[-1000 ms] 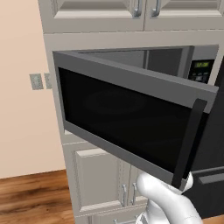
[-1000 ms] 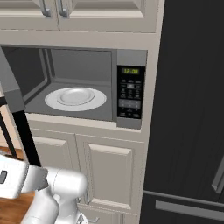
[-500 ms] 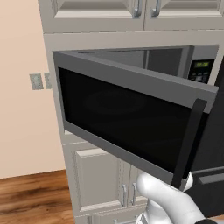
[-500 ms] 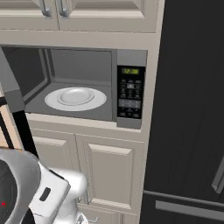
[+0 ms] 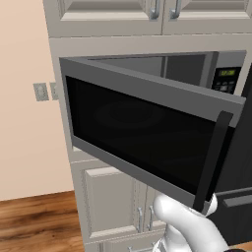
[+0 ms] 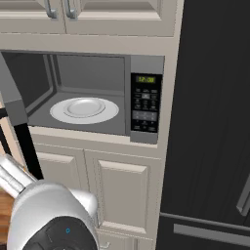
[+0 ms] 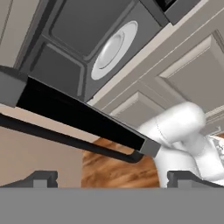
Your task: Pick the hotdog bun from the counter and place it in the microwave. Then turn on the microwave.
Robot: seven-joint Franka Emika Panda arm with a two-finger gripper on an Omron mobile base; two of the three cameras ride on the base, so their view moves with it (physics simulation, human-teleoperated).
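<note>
The microwave (image 6: 145, 102) is built into pale cabinets, and its black glass door (image 5: 142, 142) stands swung open to the left. Its black bar handle (image 5: 212, 157) hangs at the door's free edge. A small white plate lies on the white turntable inside the cavity. In the hand view I look down past the door's free edge and at the plate (image 7: 114, 49). My gripper (image 7: 114, 181) sits off the door's free edge, open, its fingertips (image 7: 41, 178) wide apart with nothing between them. The hotdog bun and the counter are out of view.
A tall black fridge (image 6: 215, 122) stands right of the microwave. Pale cabinet doors (image 6: 127, 195) sit below it and upper cabinets (image 6: 88, 14) above. The open door juts out over the wood floor (image 5: 34, 221). Wall switches (image 5: 40, 91) are on the beige wall.
My arm's white elbow has swung closer and looms larger at the lower left of the right base view. The microwave, its open door and the plate have not moved.
</note>
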